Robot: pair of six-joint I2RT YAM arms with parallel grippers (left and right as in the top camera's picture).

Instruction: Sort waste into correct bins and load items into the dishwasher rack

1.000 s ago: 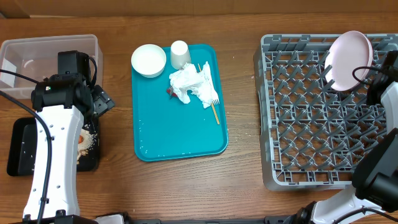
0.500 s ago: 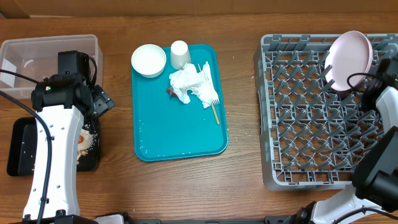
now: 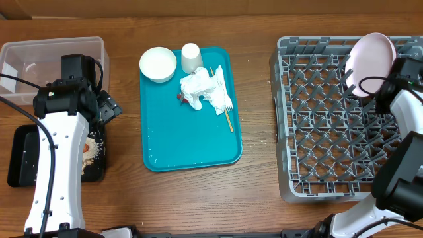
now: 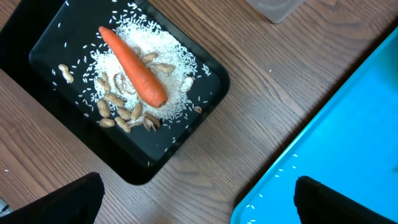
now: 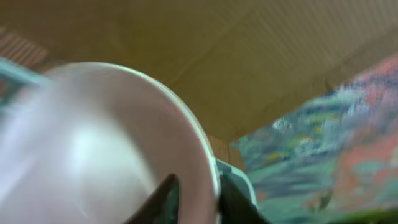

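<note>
Wooden table (image 3: 258,198), teal tray (image 3: 192,142) mid-table, plate (image 3: 371,59) in rack (image 3: 324,132)

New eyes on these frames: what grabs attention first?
The large grey plastic dishwasher rack fills the table's right side. A round pinkish-white plate is propped up at its far right corner, with its rim between the fingers of the right gripper. In the centre, a flat teal serving tray carries crumpled white tissue. At left, an orange carrot lies on rice and peanuts in a shallow black tray.
</note>
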